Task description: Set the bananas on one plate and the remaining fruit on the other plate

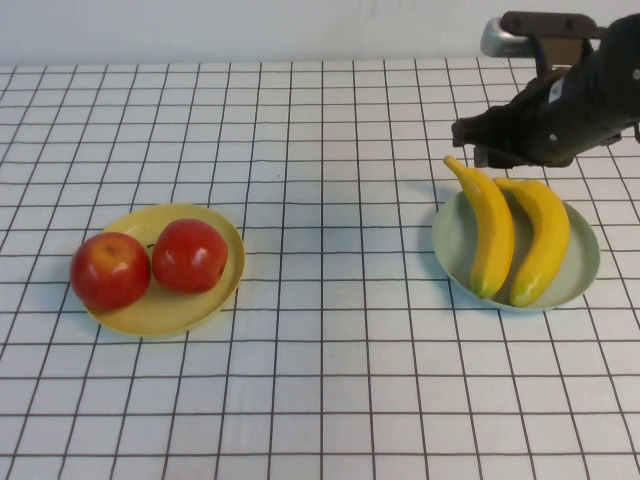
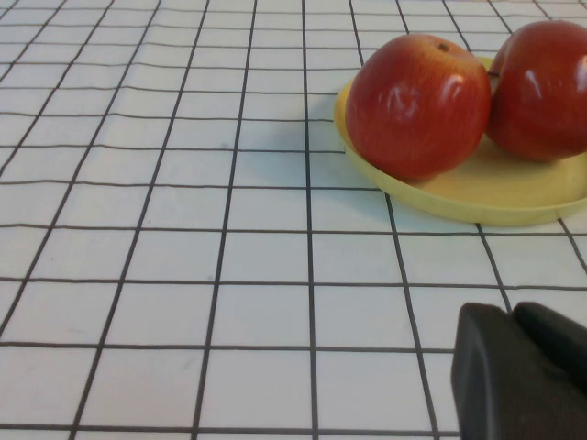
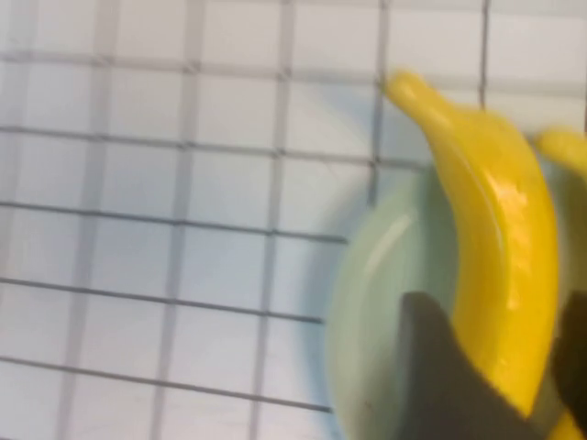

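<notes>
both bananas (image 1: 515, 240) lying on the pale blue-green plate (image 1: 585, 272), both apples (image 1: 150, 263) on the yellow plate (image 1: 225, 290). right gripper (image 1: 487, 150) just above banana tips, jaws apart, empty; best lifted straight up, clear of the overhanging tip. left gripper (image 2: 523, 367) closed, parked near yellow plate. open cloth between plates.

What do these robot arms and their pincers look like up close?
The right gripper, above the far rim of the pale plate, is matte black on a black arm with a silvery metal part. The left gripper, near the yellow plate, shows blunt black fingers.
</notes>
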Robot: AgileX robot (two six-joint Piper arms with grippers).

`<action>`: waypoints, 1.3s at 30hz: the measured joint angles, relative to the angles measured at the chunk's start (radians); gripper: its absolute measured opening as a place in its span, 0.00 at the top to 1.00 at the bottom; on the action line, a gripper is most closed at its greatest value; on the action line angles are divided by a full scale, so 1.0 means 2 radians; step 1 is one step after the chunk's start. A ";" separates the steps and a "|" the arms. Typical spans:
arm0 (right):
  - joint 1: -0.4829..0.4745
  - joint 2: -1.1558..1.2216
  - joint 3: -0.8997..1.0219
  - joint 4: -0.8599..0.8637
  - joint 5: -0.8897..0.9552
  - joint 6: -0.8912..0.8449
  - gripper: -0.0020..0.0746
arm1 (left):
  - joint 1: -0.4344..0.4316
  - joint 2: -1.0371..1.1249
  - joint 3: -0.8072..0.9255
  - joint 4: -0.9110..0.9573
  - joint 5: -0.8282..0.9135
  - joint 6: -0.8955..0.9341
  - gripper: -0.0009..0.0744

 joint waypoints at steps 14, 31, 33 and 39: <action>0.034 -0.357 0.355 0.008 -0.197 -0.013 0.99 | 0.000 0.000 0.000 0.000 0.000 0.000 0.99; 0.034 -0.581 0.420 -0.191 -0.032 -0.015 0.99 | 0.000 0.000 0.000 0.000 0.000 0.000 0.99; 0.034 -0.587 0.421 -0.208 -0.033 -0.015 0.99 | 0.000 0.000 0.000 0.000 0.000 0.000 0.99; 0.034 -0.596 0.430 -0.216 -0.025 -0.014 0.99 | 0.000 0.000 0.000 0.000 0.000 0.000 0.99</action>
